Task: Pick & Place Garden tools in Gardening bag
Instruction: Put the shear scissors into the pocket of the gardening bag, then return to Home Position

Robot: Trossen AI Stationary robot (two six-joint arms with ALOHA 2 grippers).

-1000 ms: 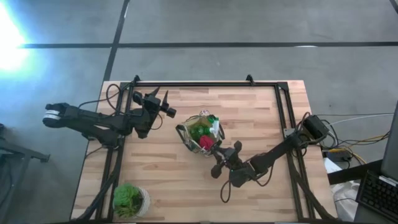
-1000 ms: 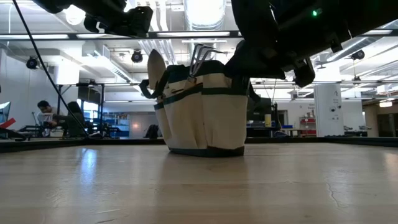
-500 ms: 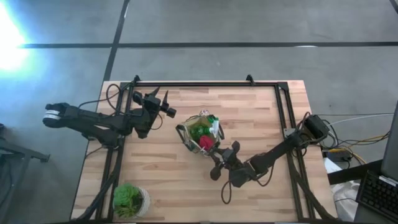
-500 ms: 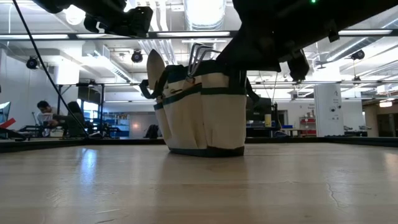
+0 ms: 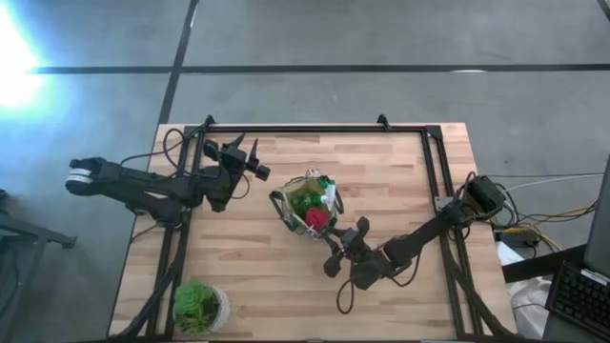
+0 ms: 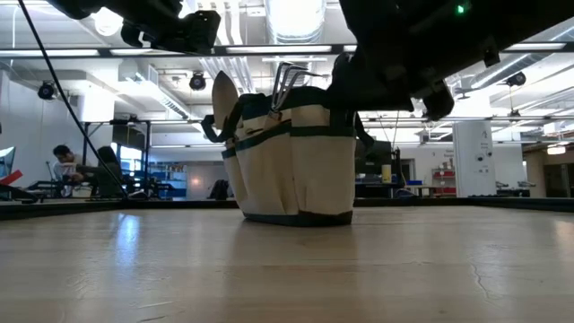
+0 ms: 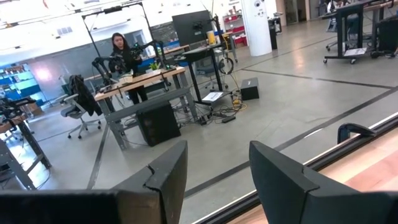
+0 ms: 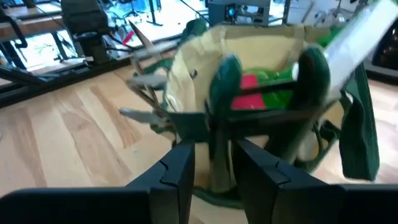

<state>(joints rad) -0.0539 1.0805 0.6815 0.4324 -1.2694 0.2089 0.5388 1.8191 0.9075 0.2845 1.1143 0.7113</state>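
Observation:
The beige gardening bag [image 5: 307, 205] with dark green trim stands upright on its base at the table's middle [image 6: 291, 161]. A red-handled tool [image 8: 249, 81] and a green spray bottle [image 5: 303, 200] lie inside it. Metal tool heads [image 8: 146, 99] stick out of its side pockets. My right gripper [image 5: 335, 252] is slightly open just near and right of the bag. In the right wrist view its fingers [image 8: 212, 163] stand on either side of the bag's dark handle strap [image 8: 217, 118]. My left gripper [image 5: 255, 162] is open and empty, raised left of the bag [image 7: 217, 177]. My right gripper comes at the bag level from the table's near right side. I cannot tell whether its fingers touch the handle strap [image 8: 219, 134] that shows between them.
A leafy green plant in a pale pot [image 5: 198, 305] stands at the table's near left corner. A black frame [image 5: 315, 129] runs along the far edge and both sides. Bare wood [image 5: 248, 276] lies near and left of the bag. People sit at desks in the room beyond.
My right arm has risen a little beside the bag and sunk back. The bag and my left arm have kept still.

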